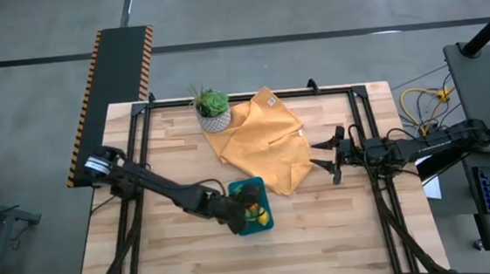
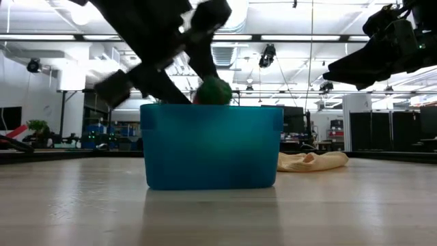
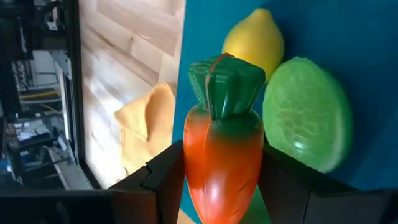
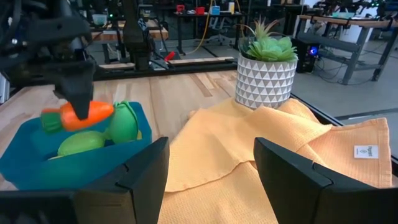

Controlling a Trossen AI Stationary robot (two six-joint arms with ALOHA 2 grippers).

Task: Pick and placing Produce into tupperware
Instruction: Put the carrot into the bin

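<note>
- Grip is kept by the left claw [image 3: 221, 186] on an orange toy carrot [image 3: 221, 155], which is pinched across its body between the two dark fingers [image 3: 161, 177], its green top pointing away from the wrist.
- From the right wrist view, the carrot is seen held level just above the teal tupperware [image 1: 252, 205], so that it can be judged ready for release inside the walls rather than onto the desk [image 1: 340, 234].
- Inside the tupperware, a yellow lemon [image 3: 255, 40] and a lime-green fruit [image 3: 306, 112] are already lying close together; a darker green piece [image 4: 122, 122] is also seen there.
- Beside the container, a mustard cloth [image 1: 267, 140] is spread, and a potted plant [image 1: 212, 109] stands at its far corner; neither is involved.
- Farther off, the right claw [image 1: 323, 154] is held open over the cloth's edge, empty, apparently waiting clear of the working arm.
</note>
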